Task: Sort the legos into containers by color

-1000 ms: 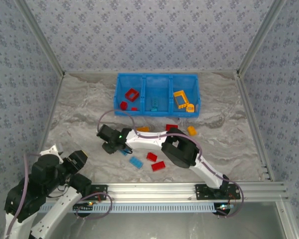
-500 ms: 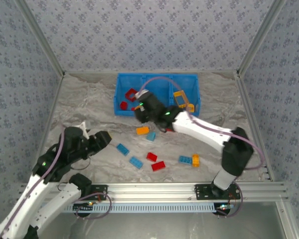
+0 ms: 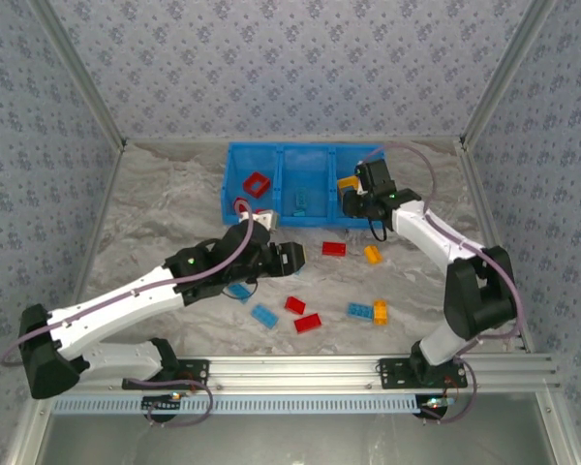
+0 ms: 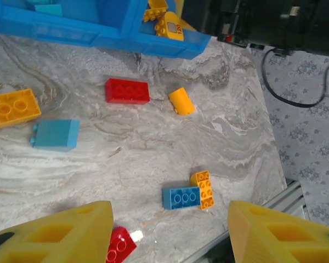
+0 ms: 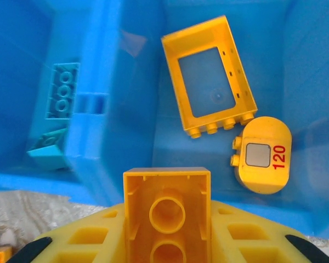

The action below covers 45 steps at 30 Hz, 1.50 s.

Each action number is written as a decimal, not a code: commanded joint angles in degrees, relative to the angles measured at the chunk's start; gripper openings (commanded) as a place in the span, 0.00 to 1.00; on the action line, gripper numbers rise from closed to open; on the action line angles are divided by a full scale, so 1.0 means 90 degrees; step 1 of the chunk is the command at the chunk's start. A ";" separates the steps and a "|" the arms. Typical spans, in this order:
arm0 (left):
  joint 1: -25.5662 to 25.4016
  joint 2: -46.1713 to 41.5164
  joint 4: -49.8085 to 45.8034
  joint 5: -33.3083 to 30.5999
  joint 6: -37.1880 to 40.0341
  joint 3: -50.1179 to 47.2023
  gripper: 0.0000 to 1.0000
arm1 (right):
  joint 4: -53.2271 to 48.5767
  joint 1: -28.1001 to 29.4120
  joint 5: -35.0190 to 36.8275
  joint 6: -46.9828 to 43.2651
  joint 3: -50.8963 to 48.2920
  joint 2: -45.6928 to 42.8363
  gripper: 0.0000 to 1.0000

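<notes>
The containers are three compartments of one blue bin (image 3: pixel 305 146) at the back. My right gripper (image 3: pixel 353 202) hangs over the right compartment, shut on a yellow lego (image 5: pixel 167 213). Below it lie a yellow frame (image 5: pixel 209 74) and a rounded yellow piece marked 120 (image 5: pixel 261 155). Teal legos (image 5: pixel 60 90) lie in the middle compartment, and a red frame (image 3: pixel 258 184) in the left one. My left gripper (image 3: pixel 289 258) hovers open over the table's middle, with nothing between its fingers (image 4: pixel 71 230). Off to its right lie a blue lego (image 4: pixel 181 197) joined to an orange one (image 4: pixel 203 189).
Loose legos are scattered on the marble table: red (image 3: pixel 334 249), orange (image 3: pixel 372 255), blue (image 3: pixel 264 315), and two red ones (image 3: pixel 308 323) near the front. The left arm stretches across the table's left half. An aluminium rail (image 3: pixel 368 368) runs along the front edge.
My left arm has swung from the near left corner out to the table's middle. My right arm has moved from the table's left side to the bin's right compartment.
</notes>
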 commanded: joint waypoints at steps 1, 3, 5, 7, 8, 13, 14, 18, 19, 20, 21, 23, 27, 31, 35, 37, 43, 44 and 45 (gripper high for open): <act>-0.0148 0.0136 0.0350 -0.0262 0.0184 0.0365 0.58 | 0.0003 -0.0292 -0.1016 -0.0256 0.0536 0.0560 0.35; -0.0227 0.0210 0.0275 -0.0381 0.0216 0.0446 0.58 | -0.0062 -0.0390 -0.1233 -0.0314 0.0768 0.0872 0.36; -0.0297 0.0259 0.0211 -0.0483 0.0235 0.0504 0.58 | -0.0079 -0.0441 -0.1400 -0.0342 0.0966 0.1158 0.37; -0.0349 0.0275 0.0195 -0.0573 0.0240 0.0515 0.58 | -0.0126 -0.0468 -0.1466 -0.0376 0.1116 0.1374 0.38; -0.0379 0.0275 0.0180 -0.0621 0.0258 0.0541 0.58 | -0.0156 -0.0479 -0.1504 -0.0376 0.1173 0.1458 0.39; -0.0463 0.0348 0.0037 -0.0759 0.0311 0.0630 0.58 | -0.0152 -0.0528 -0.1564 -0.0293 0.1139 0.1589 0.50; -0.0468 0.0357 0.0028 -0.0767 0.0316 0.0645 0.58 | -0.0132 -0.0534 -0.1544 -0.0274 0.1078 0.1546 0.53; -0.0497 0.0384 -0.0043 -0.0809 0.0320 0.0686 0.58 | -0.0061 -0.0572 -0.1457 -0.0269 0.0884 0.1257 0.58; -0.0498 0.0387 -0.0083 -0.0843 0.0319 0.0700 0.58 | -0.0083 -0.0572 -0.1424 -0.0287 0.0862 0.1165 0.58; -0.0507 0.0387 -0.0164 -0.0896 0.0296 0.0727 0.58 | -0.0114 -0.0571 -0.1366 -0.0303 0.0842 0.1036 0.57; -0.0508 0.0396 -0.0267 -0.0961 0.0263 0.0746 0.58 | -0.0140 -0.0568 -0.1309 -0.0315 0.0824 0.0924 0.55; -0.0510 0.0426 -0.0674 -0.1189 0.0196 0.0867 0.58 | -0.0138 -0.0555 -0.1192 -0.0335 0.0718 0.0539 0.54; -0.0113 0.0667 -0.1726 -0.1199 0.0204 0.1191 0.59 | -0.0054 -0.0416 -0.0908 -0.0466 0.0395 -0.0443 0.54; 0.0767 0.0945 -0.2028 -0.0474 0.0475 0.0986 0.65 | 0.0152 0.0075 -0.0567 -0.0622 -0.0393 -0.1649 0.55; 0.1456 0.1377 -0.1842 0.0024 0.0315 0.0681 0.68 | 0.0362 0.1144 0.0191 -0.0681 -0.1441 -0.3013 0.56; 0.1654 0.1574 -0.1442 0.0236 -0.0110 0.0528 0.68 | 0.0375 0.1706 0.0547 -0.0641 -0.1949 -0.3633 0.57; 0.1344 0.2163 -0.0911 0.0329 -0.0957 0.0604 0.66 | 0.0162 0.3122 0.1042 -0.0430 -0.3176 -0.5261 0.60; 0.1176 0.2326 -0.1159 0.0175 -0.0946 0.0805 0.66 | -0.0074 0.3228 0.1117 -0.0315 -0.3243 -0.5399 0.60; 0.1056 0.2454 -0.1407 0.0083 -0.0926 0.0947 0.66 | -0.0270 0.3300 0.1148 -0.0236 -0.3252 -0.5487 0.60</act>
